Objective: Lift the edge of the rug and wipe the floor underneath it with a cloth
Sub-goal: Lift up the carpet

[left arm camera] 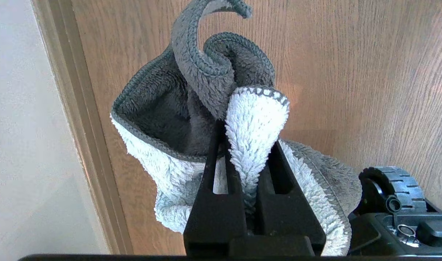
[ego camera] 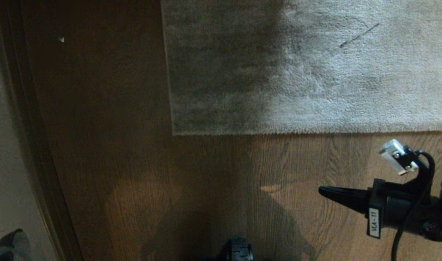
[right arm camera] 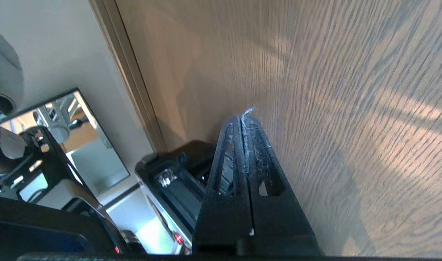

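Right pincer point(ego camera: 321, 190) near rug edge point(ego camera: 300, 132)

Dim head view; shadow darkens rug point(ego camera: 221, 72) left.

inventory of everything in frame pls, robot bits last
rug: 1, light grey-beige, flat on the floor at the far side, corner toward the left
floor: brown wood-grain planks
baseboard: 1, dark brown strip along the left wall
wall: pale, at far left
cloth: 1, grey and white, in the left gripper
left gripper: jaws shut on the cloth
right gripper: black, jaws shut, empty, above the floor at lower right
wheel: black, bottom edge
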Available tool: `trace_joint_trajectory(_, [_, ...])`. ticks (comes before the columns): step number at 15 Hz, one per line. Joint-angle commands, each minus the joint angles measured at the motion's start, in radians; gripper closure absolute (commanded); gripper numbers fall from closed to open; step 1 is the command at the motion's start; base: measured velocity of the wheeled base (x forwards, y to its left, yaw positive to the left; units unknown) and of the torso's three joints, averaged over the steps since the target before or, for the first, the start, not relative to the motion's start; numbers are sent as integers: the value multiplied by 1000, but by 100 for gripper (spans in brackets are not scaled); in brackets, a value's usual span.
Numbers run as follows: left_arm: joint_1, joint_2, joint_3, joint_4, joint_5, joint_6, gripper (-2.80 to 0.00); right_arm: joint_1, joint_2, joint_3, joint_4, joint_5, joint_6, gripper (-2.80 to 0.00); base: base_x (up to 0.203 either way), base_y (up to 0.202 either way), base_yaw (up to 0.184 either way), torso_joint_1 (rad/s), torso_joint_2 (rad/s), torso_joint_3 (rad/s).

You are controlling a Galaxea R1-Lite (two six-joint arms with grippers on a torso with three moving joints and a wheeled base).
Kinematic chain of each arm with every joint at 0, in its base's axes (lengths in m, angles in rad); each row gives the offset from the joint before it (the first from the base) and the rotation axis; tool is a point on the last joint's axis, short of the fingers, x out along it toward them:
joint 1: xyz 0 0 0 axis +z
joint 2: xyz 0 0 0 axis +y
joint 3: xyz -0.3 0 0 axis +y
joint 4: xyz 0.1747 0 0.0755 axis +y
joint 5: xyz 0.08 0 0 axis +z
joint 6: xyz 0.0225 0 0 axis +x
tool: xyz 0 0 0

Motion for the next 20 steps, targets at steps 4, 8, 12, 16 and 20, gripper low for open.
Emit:
trace_joint_trajectory(4, [0,0,0,1,0,0,0,0,58,7,-1,1,-2,0,0,0,0,0,0,0])
trace_joint_trajectory(8, [1,0,0,0,0,0,0,0,93,7,-7,0,-3,0,0,0,0,0,0,0])
trace_joint_trajectory(12, [0,0,0,-1,0,0,0,2,111,17,-6,0,-20,-280,0,0,0,0,0,0])
trace_joint_trajectory(16, [1,0,0,1,0,0,0,2,111,47,-7,0,-18,-280,0,0,0,0,0,0])
trace_joint_trajectory(20, [0,0,0,1,0,0,0,0,109,52,-8,0,-17,-280,0,0,0,0,0,0])
